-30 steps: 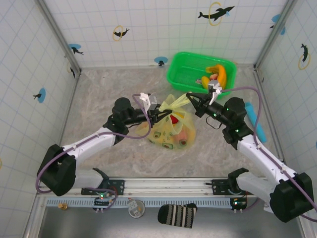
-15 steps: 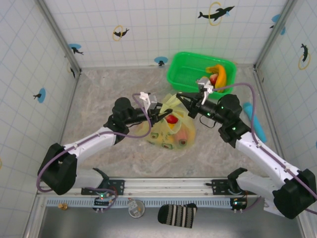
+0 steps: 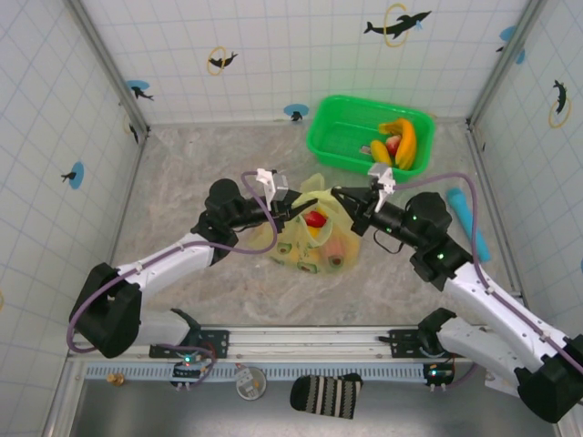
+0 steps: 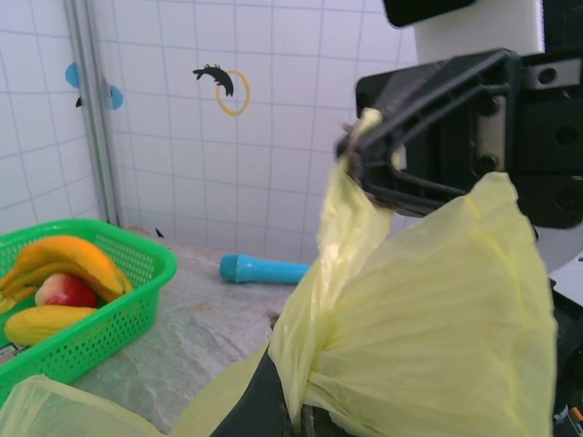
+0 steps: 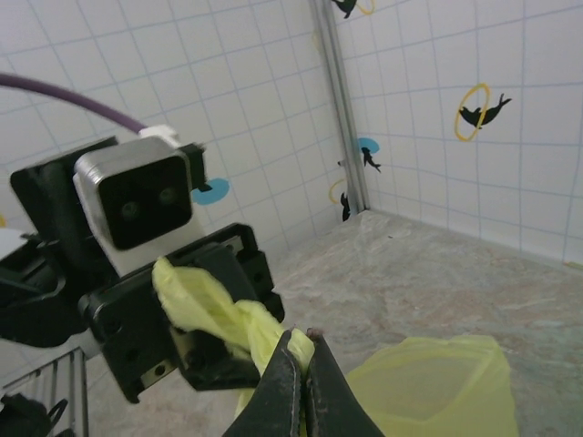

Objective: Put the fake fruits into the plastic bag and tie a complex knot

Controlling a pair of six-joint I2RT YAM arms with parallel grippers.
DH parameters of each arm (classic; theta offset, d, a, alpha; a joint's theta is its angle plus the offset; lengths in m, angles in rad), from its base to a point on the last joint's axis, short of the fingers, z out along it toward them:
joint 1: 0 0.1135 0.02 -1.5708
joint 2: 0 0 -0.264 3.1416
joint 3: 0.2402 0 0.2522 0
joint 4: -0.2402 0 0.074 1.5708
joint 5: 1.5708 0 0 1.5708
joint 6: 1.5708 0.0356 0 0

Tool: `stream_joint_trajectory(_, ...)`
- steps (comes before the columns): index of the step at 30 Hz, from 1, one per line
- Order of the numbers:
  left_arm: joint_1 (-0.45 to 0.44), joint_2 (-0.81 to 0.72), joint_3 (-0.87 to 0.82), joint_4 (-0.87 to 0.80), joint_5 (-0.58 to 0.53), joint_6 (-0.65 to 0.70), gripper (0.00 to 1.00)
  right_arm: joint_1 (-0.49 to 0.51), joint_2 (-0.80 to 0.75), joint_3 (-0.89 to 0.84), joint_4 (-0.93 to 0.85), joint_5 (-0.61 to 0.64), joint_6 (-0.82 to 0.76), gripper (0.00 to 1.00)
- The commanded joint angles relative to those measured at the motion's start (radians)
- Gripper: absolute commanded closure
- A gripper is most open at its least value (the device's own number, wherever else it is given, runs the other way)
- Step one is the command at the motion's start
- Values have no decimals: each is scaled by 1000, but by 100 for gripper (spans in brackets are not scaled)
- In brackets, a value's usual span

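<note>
The plastic bag (image 3: 314, 238) lies at mid-table, translucent yellow-green, with fake fruits inside: a red one (image 3: 315, 219) and a pale one (image 3: 338, 248). More fake fruits, bananas (image 3: 404, 138) and a red apple (image 4: 64, 289), lie in the green basket (image 3: 342, 137). My left gripper (image 3: 304, 206) is shut on a handle strip (image 4: 319, 309) just above the bag. My right gripper (image 5: 307, 342) is shut on the same bunched strip (image 5: 246, 320), fingertips a few centimetres from the left gripper's. The strip twists between them; whether that twist is a knot I cannot tell.
A cyan cylinder (image 3: 467, 221) lies on the table to the right of my right arm, also seen as the cylinder (image 4: 264, 269) beyond the bag. The basket (image 4: 100, 314) stands at the back right. Tiled walls close in three sides.
My left gripper has closed on the handle strip. My right gripper, holding its strip, has swung back toward the near side and ended a little to the right of the left one's tips.
</note>
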Motion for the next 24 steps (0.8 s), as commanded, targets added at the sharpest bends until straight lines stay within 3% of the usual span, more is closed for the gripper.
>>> stream_joint_trajectory(1, 39, 9, 29, 3, -41, -47, 100, 45, -57, -51, 51, -44, -61, 100)
stream_joint_trajectory(6, 42, 29, 51, -3, -33, -77, 100, 141, -6, -123, 17, -51, -116, 100)
stream_joint_trajectory(13, 44, 40, 63, 0, 27, -115, 100, 175, 111, -118, 94, 261, -117, 100)
stream_joint_trajectory(24, 43, 24, 69, -92, 65, -70, 79, 163, 133, -99, 162, 296, -99, 100)
